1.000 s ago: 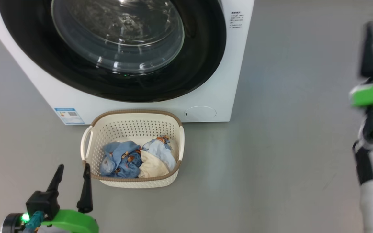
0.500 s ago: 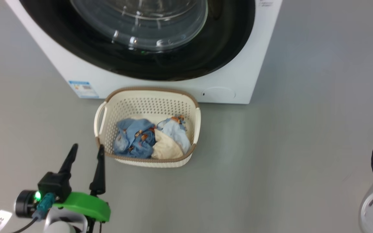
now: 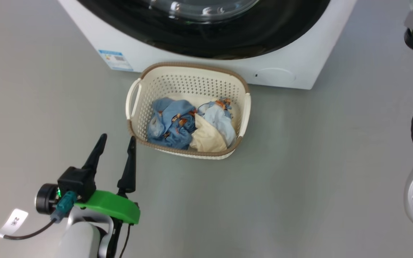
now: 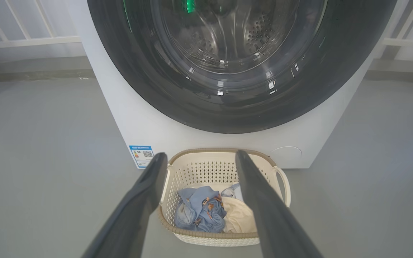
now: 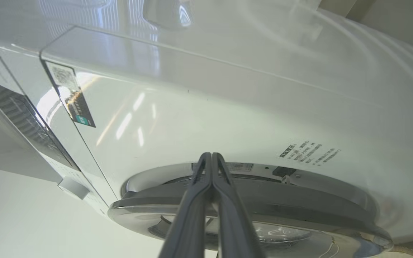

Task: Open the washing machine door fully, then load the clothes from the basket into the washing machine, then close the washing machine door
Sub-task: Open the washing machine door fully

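Three clothes [image 3: 190, 129] lie bunched in the basket [image 3: 192, 84] at mid-frame, just below the washing machine [image 3: 299, 71], whose door [image 3: 228, 43] spans the top edge. At lower left the left claw [image 3: 117, 137] stands wide. In the right wrist view the right claw [image 5: 210, 156] is pinched together, empty, at the door's rim.

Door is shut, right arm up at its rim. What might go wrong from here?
The right tool is shut, its thin tips at the edge of the round glossy black-rimmed washing machine door; they may slip off without catching it. The cream perforated plastic basket sits below the door, near the open left tool; either could knock it.
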Controlling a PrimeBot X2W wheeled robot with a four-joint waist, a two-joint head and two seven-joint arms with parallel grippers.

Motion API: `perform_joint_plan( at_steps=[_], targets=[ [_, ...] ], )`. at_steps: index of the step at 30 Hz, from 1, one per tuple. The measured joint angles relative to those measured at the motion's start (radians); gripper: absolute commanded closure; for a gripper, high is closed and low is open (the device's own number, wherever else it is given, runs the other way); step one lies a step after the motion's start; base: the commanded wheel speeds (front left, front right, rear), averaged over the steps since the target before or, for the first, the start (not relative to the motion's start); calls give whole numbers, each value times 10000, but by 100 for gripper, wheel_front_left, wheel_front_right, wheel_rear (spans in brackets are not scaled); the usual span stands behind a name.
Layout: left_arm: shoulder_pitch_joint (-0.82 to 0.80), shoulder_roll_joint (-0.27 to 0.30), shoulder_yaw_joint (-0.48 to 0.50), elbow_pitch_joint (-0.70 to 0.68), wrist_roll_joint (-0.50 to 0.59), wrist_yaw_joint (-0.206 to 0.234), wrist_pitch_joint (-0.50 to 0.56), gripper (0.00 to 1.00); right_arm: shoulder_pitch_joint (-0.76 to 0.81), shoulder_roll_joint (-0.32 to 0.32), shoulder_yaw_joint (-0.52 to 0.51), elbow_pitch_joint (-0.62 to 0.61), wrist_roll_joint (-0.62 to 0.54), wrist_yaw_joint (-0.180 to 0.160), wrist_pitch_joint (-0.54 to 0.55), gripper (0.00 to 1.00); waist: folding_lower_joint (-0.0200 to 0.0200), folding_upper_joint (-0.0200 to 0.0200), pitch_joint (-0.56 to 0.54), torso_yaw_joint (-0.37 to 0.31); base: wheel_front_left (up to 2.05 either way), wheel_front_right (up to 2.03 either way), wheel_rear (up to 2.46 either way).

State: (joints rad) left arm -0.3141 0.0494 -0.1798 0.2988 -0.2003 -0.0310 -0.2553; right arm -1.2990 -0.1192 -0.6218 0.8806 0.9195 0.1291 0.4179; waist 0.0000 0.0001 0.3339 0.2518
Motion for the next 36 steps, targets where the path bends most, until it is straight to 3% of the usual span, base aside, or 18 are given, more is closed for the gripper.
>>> perform_joint_plan(
  at_steps=[12, 36],
  targets=[
    [-200, -132, -75, 90, -75, -100, 0, 0, -902, 224, 186, 33, -872, 0, 746, 100, 0, 0, 629, 445, 0, 0, 0],
    [-773, -288, -688, 44, -713, 92, 0, 0, -1741, 387, -740, -115, -2520, 0, 1363, 100, 0, 0, 1320, 904, 0, 0, 0]
  ],
)
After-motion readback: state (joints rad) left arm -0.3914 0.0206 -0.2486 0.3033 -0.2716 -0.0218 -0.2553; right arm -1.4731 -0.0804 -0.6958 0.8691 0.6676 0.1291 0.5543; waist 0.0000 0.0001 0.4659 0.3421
